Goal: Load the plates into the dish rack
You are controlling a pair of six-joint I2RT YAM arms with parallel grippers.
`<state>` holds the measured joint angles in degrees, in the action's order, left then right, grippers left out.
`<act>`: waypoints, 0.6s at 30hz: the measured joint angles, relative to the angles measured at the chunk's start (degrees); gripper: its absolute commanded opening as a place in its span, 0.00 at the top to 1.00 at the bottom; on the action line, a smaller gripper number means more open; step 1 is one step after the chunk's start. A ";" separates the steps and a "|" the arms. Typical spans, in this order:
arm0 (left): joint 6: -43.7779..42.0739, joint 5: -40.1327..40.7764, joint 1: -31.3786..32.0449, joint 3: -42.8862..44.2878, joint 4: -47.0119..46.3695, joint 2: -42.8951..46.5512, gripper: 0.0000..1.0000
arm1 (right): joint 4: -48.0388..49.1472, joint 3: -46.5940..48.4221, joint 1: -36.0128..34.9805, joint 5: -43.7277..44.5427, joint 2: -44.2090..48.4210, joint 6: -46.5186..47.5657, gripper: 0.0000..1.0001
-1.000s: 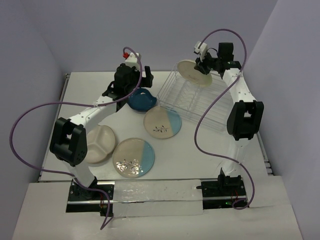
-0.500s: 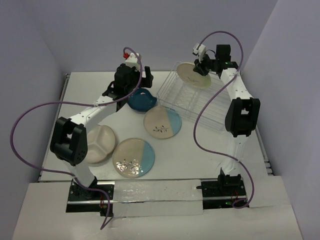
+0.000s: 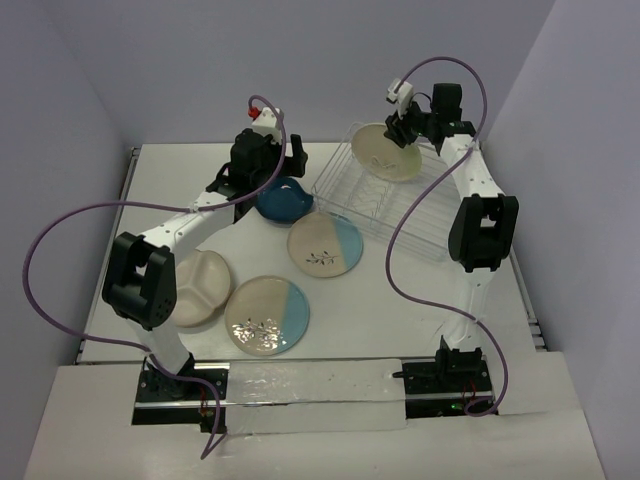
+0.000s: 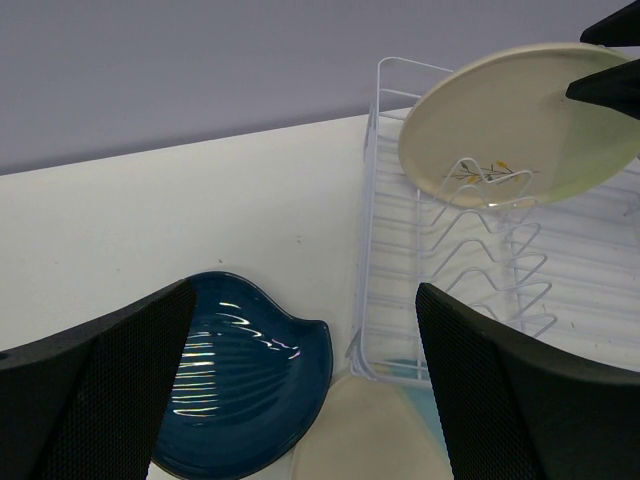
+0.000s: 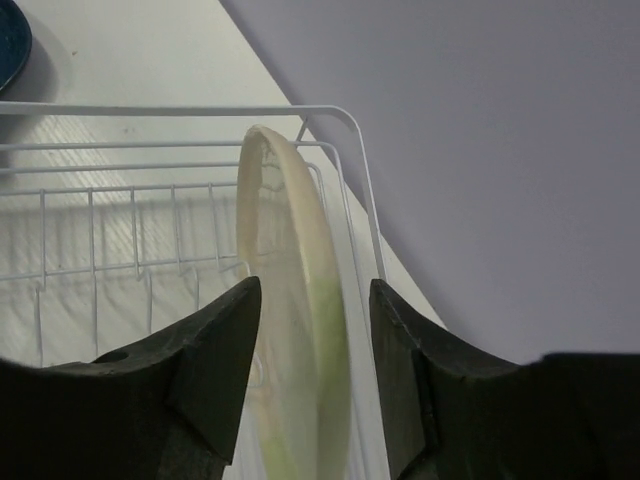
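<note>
Green-and-cream plate point(image 4: 515, 125): stood tilted on edge at the far end of the dish rack point(image 3: 400, 212), lower rim among the prongs.
Right gripper point(image 5: 315, 300): fingers opening around that plate's rim.
Left gripper point(image 4: 305, 298): fingers spread apart, above the blue leaf dish point(image 4: 235, 385), left of the rack.
Blue-and-cream plate point(image 3: 324, 246): flat, just beside the rack's near-left corner.

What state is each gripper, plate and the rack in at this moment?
right gripper, opening around the green-half plate at its rim.
green-half plate, stood tilted in the dish rack, at its far end.
dish rack, holds no other plate.
left gripper, open above the leaf dish.
leaf dish, flat on the table, ungripped.
blue-half plates, both flat on the table.
divided plate, flat on the table.
</note>
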<state>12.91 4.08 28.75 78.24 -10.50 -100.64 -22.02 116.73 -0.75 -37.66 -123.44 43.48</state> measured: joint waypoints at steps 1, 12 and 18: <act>0.00 -0.04 0.00 0.00 0.00 0.00 0.01 | 0.08 0.00 0.00 0.12 0.00 -0.28 0.37; 1.07 -0.02 0.00 -1.42 -0.12 1.25 0.01 | 3.17 4.21 -0.03 3.47 0.73 -10.43 0.00; 3.94 0.78 0.00 -7.21 0.10 6.78 0.01 | 5.15 1.91 -1.24 6.00 7.53 -15.66 0.00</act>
<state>16.85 4.86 28.75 71.03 -10.41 -93.86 -16.87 118.64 -2.00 -31.65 -115.90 27.82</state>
